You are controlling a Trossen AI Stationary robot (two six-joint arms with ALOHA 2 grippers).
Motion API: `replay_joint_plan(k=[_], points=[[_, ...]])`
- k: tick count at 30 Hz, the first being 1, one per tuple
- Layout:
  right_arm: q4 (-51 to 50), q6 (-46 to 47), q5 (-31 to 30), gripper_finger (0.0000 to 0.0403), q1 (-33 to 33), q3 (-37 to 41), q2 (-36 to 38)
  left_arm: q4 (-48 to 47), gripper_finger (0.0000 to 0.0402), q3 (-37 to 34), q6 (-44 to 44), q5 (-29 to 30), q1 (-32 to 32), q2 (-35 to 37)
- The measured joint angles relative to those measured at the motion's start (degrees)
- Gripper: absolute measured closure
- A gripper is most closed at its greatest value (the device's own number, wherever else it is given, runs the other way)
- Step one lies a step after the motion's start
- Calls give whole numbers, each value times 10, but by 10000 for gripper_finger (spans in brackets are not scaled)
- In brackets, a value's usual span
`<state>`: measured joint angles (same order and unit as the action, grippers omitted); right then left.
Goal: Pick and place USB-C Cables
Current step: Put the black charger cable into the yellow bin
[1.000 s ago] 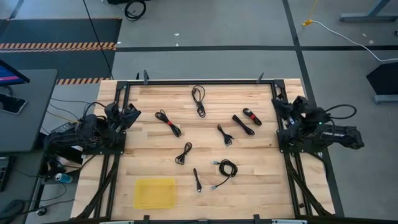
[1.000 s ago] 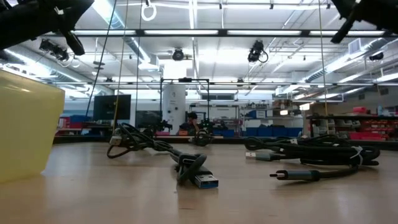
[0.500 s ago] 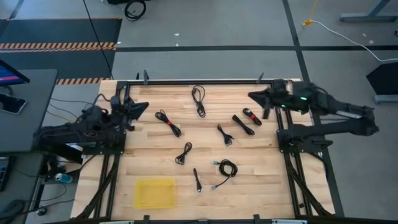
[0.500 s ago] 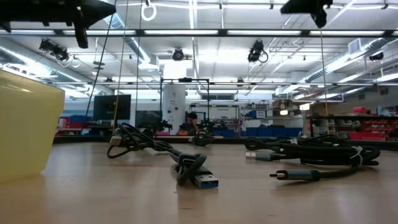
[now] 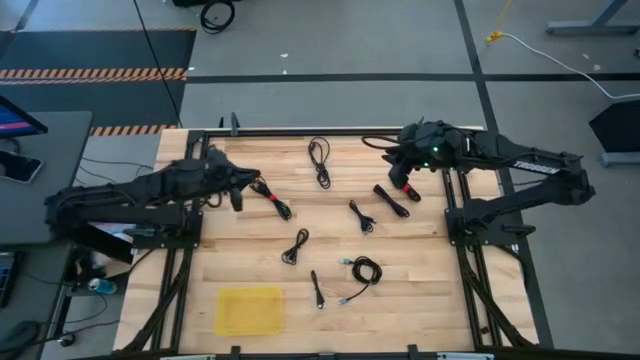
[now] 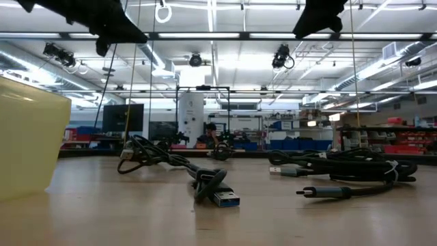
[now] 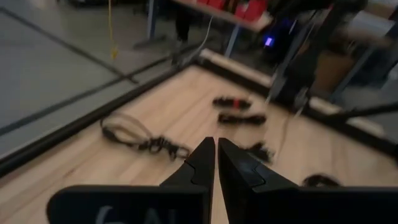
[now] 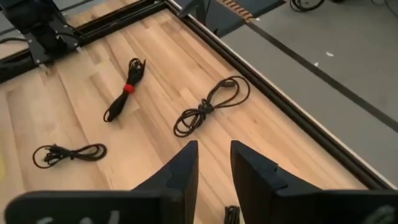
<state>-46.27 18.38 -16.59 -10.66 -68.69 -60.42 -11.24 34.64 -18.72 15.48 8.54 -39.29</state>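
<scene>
Eight USB-C cables (image 5: 319,160) scattered singly across the desk (image 5: 240,250), mostly apart, presumably to permit one-at-a-time picking. One yellow bin (image 5: 249,310) at the near edge, likely the drop point. Left gripper (image 5: 240,186) raised near the red-tied cable (image 5: 271,197), fingers nearly together, empty. Right gripper (image 5: 400,166) raised near two bundled cables (image 5: 397,193), fingers slightly parted, empty.
</scene>
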Motion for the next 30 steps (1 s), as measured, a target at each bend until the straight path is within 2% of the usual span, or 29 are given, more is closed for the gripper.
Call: replay_joint_plan(k=[4,7,16,20,24,30], points=[[6,5,1,296,0,0,3,-23,374,10,5,1,0,-50],[15,19,6,296,0,0,9,-27,354,10,5,1,0,-82],[44,43,35,296,0,0,25,-29,225,10,5,-1,-10,-150],[43,44,43,296,0,0,27,-26,188,10,-1,-4,-11,-169],[42,44,43,297,0,0,27,-20,181,10,-2,-27,-11,-183],[16,40,43,297,0,0,27,-18,195,10,2,-52,-11,-196]])
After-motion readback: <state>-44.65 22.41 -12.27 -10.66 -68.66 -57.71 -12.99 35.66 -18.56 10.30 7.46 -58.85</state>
